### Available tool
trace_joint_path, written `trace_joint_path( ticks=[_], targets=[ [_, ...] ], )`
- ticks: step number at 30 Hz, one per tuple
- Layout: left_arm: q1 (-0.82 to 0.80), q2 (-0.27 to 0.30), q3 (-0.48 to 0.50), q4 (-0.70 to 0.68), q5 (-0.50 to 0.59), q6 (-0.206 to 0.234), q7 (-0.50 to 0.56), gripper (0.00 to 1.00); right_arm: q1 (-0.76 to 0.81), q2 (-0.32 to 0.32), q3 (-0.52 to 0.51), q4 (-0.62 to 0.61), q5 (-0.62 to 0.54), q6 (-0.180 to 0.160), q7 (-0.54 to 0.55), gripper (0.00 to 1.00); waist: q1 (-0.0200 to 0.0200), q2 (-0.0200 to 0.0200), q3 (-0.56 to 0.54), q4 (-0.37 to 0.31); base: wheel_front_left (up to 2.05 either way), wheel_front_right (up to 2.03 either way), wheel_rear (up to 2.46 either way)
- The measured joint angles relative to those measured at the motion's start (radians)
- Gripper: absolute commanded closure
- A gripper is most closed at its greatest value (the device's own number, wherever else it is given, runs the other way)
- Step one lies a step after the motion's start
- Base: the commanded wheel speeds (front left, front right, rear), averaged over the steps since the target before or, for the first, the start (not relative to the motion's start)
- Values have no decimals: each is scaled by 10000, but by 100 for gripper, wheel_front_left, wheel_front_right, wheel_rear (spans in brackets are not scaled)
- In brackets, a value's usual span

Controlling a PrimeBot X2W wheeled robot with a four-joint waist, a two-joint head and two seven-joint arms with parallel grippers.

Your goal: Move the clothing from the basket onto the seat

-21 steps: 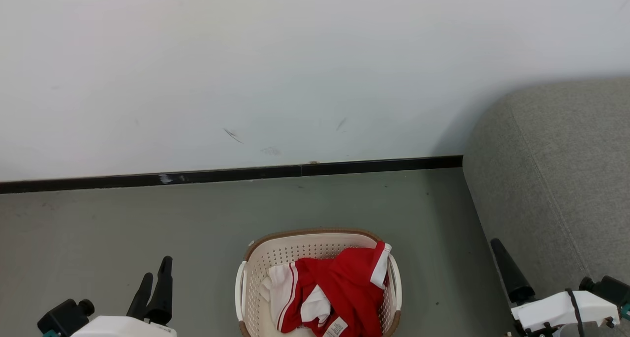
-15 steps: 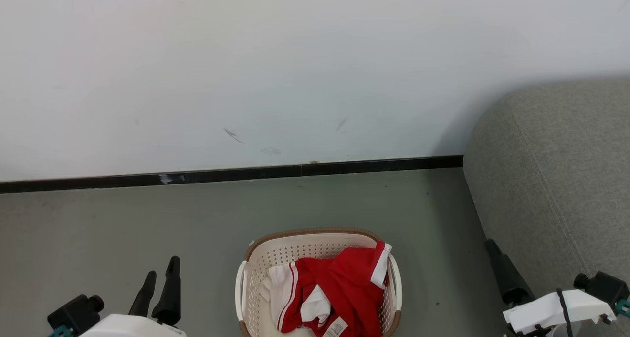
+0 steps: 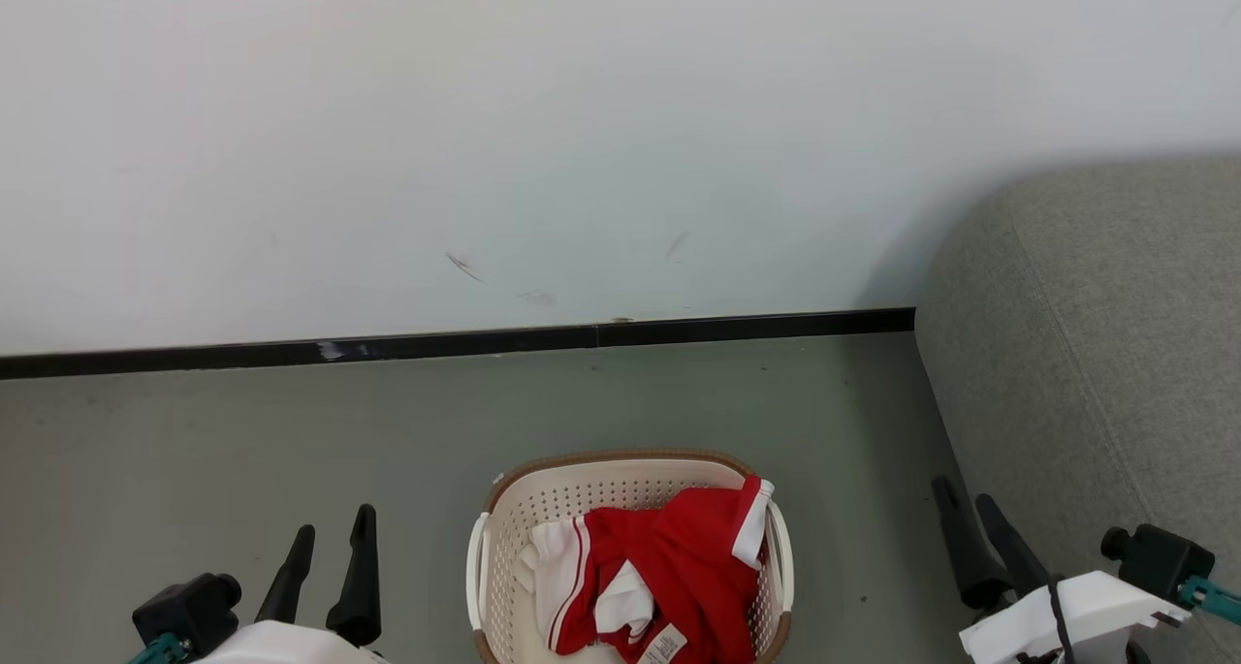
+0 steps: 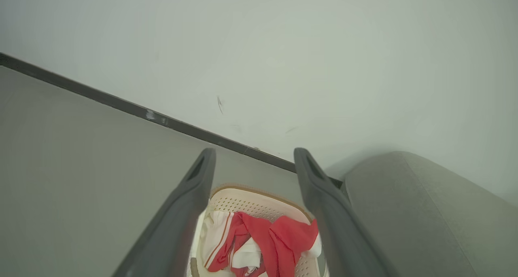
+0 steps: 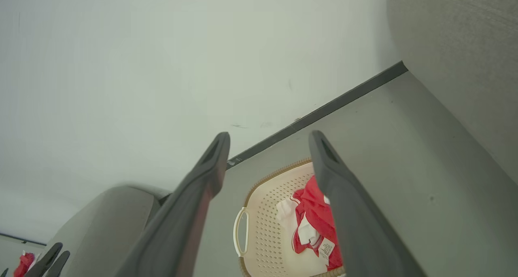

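The clothing (image 3: 679, 557), red with white panels and a small white label, lies bunched in the basket (image 3: 620, 460) on the floor at the bottom middle of the head view. The seat (image 3: 1096, 354) rises at the right. My left gripper (image 3: 336, 521) is open, left of the basket and apart from it. My right gripper (image 3: 962, 494) is open between the basket and the seat. In the left wrist view the open left gripper (image 4: 255, 152) frames the basket (image 4: 247, 194) and clothing (image 4: 283, 236). In the right wrist view the open right gripper (image 5: 270, 136) frames the basket (image 5: 263, 216) and clothing (image 5: 311, 212).
A white wall with a black skirting board (image 3: 620, 334) runs behind the basket. Grey floor (image 3: 242, 431) spreads to the left and behind. In the right wrist view a grey rounded shape (image 5: 113, 220) sits at the lower left, with something small and red (image 5: 23, 264) in the corner.
Both grippers have moved inward toward the basket, the left one rightward and the right one leftward. The right gripper's second finger now shows. Clothing and basket lie as before.
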Motion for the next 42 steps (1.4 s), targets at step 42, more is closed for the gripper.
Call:
trace_joint_path(
  ticks=[42],
  targets=[
    [344, 178, -640, -426, 5336, 1409, -1398, 0, 191, 96, 405, -451, -6339, 0, -1300, 0, -49, 0, -12, 122, 0, 0, 0]
  ],
)
